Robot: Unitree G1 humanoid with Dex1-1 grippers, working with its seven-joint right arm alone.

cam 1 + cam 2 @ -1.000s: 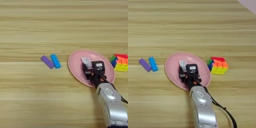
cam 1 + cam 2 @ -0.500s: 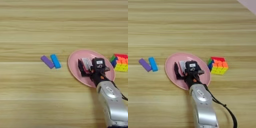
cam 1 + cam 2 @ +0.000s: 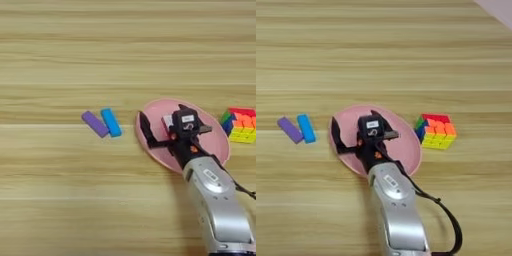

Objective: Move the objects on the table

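Note:
My right gripper (image 3: 161, 117) hovers over the left half of the round pink plate (image 3: 214, 119), open, its two black fingers (image 3: 146, 132) spread wide. Between them a flat white piece with pink-red print (image 3: 167, 123) lies on the plate, partly hidden by the gripper's body. To the left of the plate, a purple bar (image 3: 95, 124) and a blue bar (image 3: 111, 122) lie side by side on the wooden table (image 3: 100, 60), apart from the gripper. The silver forearm (image 3: 217, 205) comes up from the bottom edge.
A multicoloured puzzle cube (image 3: 436, 131) stands just right of the plate (image 3: 402, 136). A black cable (image 3: 448, 220) loops off the forearm at the lower right. Bare wood stretches across the far and near left of the table.
The fingers have spread apart, from close around the white piece to wide open, the left one swinging out towards the plate's left rim. The bars and cube have not moved.

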